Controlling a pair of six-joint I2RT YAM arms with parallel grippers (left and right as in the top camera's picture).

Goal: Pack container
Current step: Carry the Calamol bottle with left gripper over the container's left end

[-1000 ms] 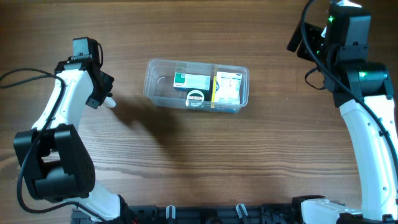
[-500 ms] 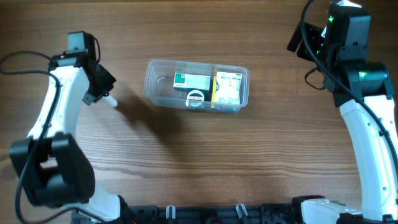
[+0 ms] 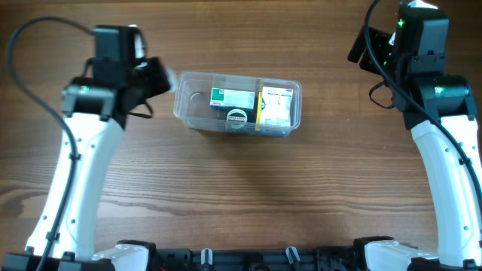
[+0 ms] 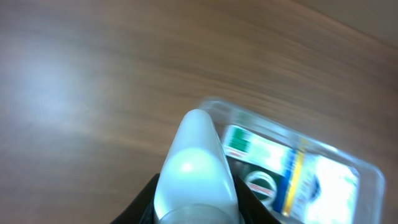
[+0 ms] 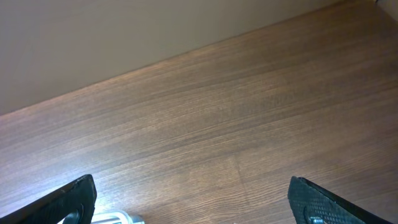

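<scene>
Holding bottle (image 4: pixel 196 155) clamped in left pincer (image 4: pixel 196 208), container (image 3: pixel 188 105) just ahead; needing shift over its free end, release. Right pincer (image 5: pixel 193 202) gaping.

One container (image 3: pixel 188 109) — two boxes (image 3: pixel 232 97) (image 3: pixel 277 105) — one white object (image 4: pixel 196 168)

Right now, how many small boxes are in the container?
2. In the container, a green-and-white box lies near the middle and a yellow-and-white box at the end nearer the right arm. Others may be hidden.
</scene>
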